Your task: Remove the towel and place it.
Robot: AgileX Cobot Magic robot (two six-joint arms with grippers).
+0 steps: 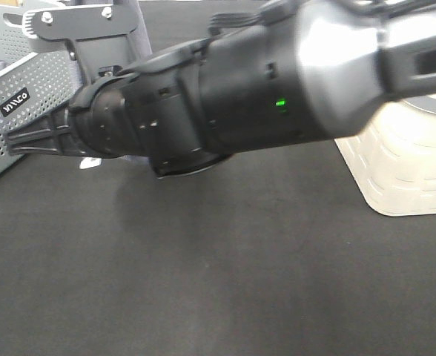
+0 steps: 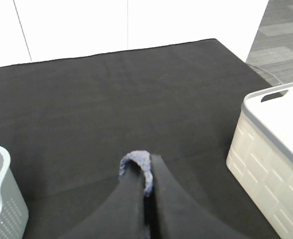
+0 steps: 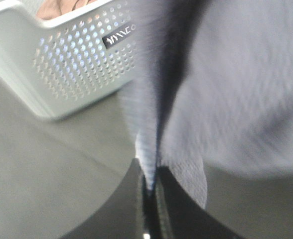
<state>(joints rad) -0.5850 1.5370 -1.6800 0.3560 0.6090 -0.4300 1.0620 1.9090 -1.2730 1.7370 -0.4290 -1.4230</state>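
Fingers (image 2: 171, 209) of the left gripper (image 2: 147, 172) are clamping together on a small fuzzy loop of the towel (image 2: 135, 162), a slate-blue microfibre that is curling over one fingertip. Our right gripper (image 3: 149, 173) is likewise pinching a thin edge of it. From those fingertips we are seeing the cloth stretching straight away as a broad, soft, blurred sheet, with one dark fold running lengthwise. Beyond the right fingers a grey perforated basket (image 3: 72, 64) is standing on the matte black mat (image 2: 111, 89). Beyond and beside the left fingers, a cream ribbed basket (image 2: 266, 149) is sitting.
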